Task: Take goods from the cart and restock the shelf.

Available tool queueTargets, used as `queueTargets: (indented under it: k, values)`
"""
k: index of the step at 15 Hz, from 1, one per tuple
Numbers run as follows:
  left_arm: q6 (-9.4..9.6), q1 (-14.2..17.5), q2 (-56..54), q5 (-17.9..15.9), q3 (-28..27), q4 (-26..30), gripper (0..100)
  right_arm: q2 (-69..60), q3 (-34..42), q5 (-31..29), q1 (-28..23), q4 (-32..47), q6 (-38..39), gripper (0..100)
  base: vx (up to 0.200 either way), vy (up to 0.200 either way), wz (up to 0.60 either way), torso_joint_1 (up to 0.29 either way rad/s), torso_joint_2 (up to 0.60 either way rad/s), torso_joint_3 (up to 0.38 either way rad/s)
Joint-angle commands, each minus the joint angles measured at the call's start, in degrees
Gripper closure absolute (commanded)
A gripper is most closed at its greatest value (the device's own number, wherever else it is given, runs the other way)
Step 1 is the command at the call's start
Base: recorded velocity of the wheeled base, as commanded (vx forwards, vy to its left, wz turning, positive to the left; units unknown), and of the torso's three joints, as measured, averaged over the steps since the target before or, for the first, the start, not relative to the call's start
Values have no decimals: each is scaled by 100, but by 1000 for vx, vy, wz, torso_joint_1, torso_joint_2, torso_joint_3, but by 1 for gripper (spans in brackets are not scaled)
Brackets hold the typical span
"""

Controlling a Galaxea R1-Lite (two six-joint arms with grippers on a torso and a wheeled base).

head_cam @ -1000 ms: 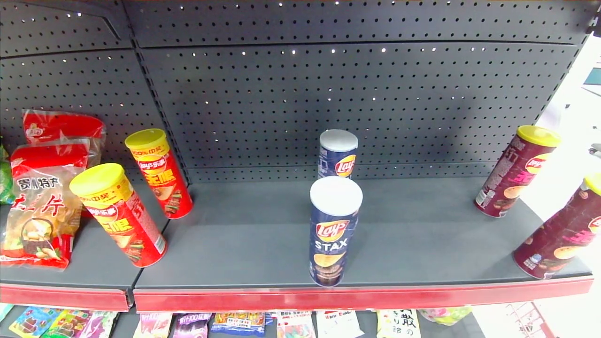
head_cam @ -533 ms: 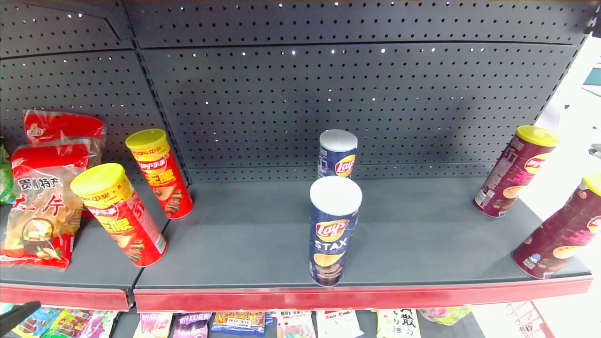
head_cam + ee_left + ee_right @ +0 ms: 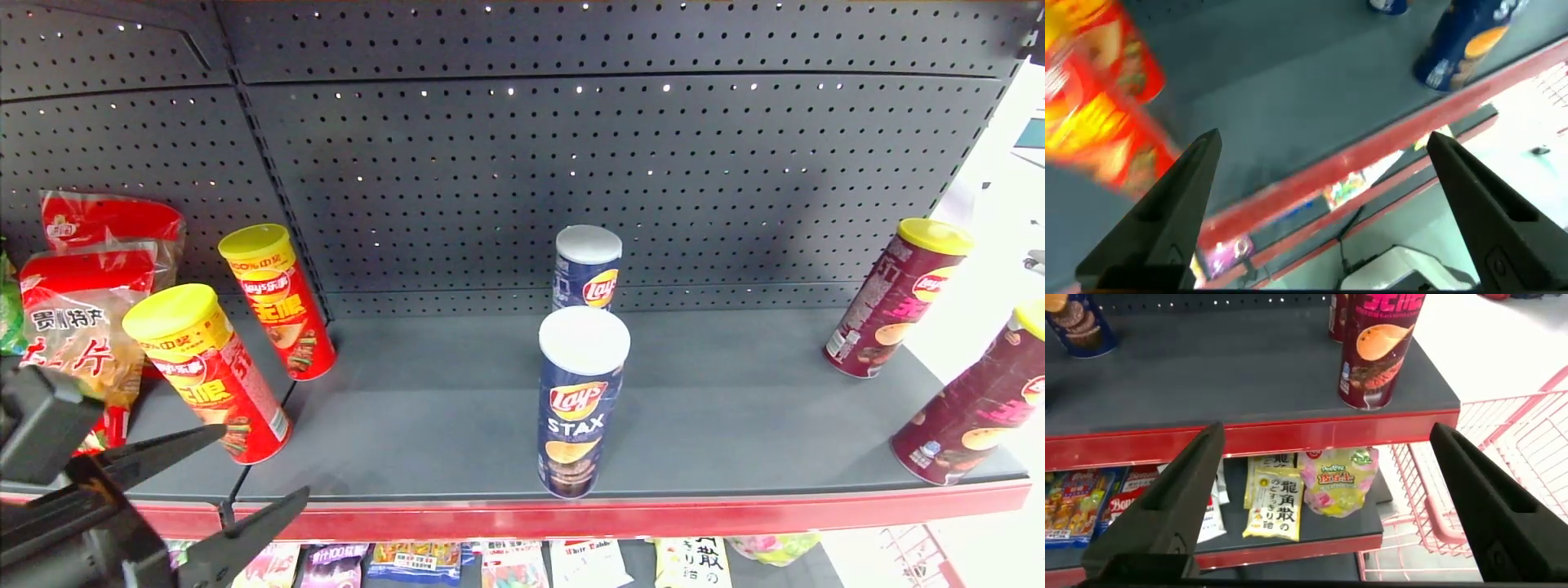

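Hovering L end effector point(image 3: 266, 459) (splayed) nr shelf point(image 3: 424, 408)

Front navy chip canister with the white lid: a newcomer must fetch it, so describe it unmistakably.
On the grey shelf with the red front edge, look mid-shelf. Two upright white-lidded navy canisters stand in file: the front navy canister is by the red edge, the rear navy canister against the black pegboard.

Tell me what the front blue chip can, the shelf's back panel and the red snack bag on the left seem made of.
Blue can: probably cardboard tube with a glossy printed wrap; its flat pale lid looks like plastic.
Back panel: likely painted metal, matt dark grey, punched with even rows of holes.
Red bag: thin plastic film, shiny and wrinkled, partly see-through.
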Motion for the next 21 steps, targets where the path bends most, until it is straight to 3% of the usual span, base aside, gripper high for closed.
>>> queueTargets:
  k: [1,4,8,10,13,16,21]
  values:
    - [-157,-388,1460,245,-217,-718,0,40,2,-1,0,-6,-2,0,0,0,0,0,0,0]
    - [-517,-863,2032,552,-534,-735,0,40,2,25,0,-6,-11,0,0,0,0,0,0,0]
    - [-544,-1188,2761,746,-850,-744,0,40,2,34,0,-6,-2,0,0,0,0,0,0,0]
    - [-544,-1364,3183,1009,-1096,-744,0,40,2,34,0,-6,-2,0,0,0,0,0,0,0]
    - [-553,-1451,3666,1044,-1386,-735,0,40,2,34,0,-6,-2,0,0,0,0,0,0,0]
    - [-772,-1539,3965,1062,-1738,-718,0,40,11,34,0,-6,-2,0,0,0,0,0,0,0]
    - [-772,-1627,4308,1097,-1861,-735,0,40,2,25,0,-6,-2,0,0,0,0,0,0,0]
